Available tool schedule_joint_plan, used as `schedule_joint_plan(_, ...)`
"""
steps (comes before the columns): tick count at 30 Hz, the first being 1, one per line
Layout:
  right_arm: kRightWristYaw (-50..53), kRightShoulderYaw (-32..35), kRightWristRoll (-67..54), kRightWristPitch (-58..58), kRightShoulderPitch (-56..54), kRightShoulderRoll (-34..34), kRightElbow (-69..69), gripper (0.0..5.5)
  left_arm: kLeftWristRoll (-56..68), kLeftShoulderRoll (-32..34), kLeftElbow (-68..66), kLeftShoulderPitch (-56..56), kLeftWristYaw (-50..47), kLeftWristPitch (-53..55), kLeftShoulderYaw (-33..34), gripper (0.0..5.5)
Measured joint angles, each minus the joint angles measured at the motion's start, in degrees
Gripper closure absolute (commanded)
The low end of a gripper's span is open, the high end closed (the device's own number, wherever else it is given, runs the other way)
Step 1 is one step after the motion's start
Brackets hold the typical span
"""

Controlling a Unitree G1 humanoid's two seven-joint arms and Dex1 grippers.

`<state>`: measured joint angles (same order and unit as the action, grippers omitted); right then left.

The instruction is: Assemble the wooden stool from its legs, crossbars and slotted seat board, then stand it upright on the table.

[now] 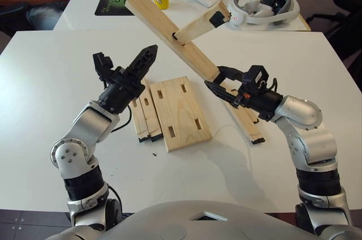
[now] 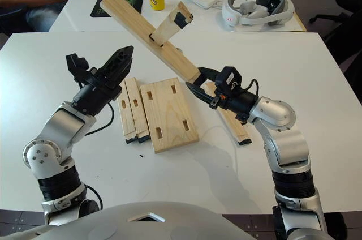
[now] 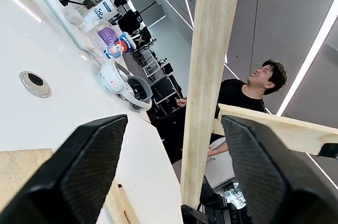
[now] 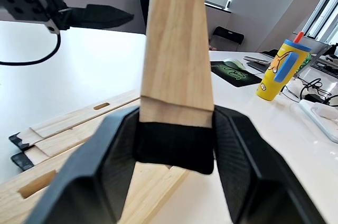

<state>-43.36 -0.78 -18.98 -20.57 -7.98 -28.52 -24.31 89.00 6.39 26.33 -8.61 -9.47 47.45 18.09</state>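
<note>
- Right tool [image 1: 214,78] pinches the leg [image 1: 169,30] by its capped end, tilted above the desk [image 1: 51,81], with the crossbar [image 1: 201,24] plugged in.
- Left tool [image 1: 150,54] is spread and empty, over the loose legs [image 1: 144,112] beside the seat board [image 1: 180,112].
- Next, I reckon: left grabs the raised leg that the right holds.

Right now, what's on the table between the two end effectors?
Slotted seat board, lying flat; the left eye view shows it.

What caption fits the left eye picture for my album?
Right hand holds up a leg with a crossbar slotted in; left hand open, seat board flat on table.
</note>
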Motion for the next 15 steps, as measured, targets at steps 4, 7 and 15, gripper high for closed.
schedule_joint_plan(4, -0.4, -0.1, -0.1, 0.0, 0.0, 0.0, -0.1, 3.46, 3.2, 1.3, 0.5, -0.3, -2.1, -2.7, -1.0, 1.44)
schedule_joint_plan(7, -0.8, -0.3, -0.2, 0.0, 0.0, 0.0, -0.4, 3.46, 4.6, 1.7, 0.5, -0.5, -3.1, -4.4, -1.5, 1.44)
schedule_joint_plan(15, -1.7, -2.5, -1.4, 0.0, 0.4, 0.0, -2.7, 3.46, 6.6, 3.6, 0.4, -0.8, -4.4, -7.9, -3.6, 1.71)
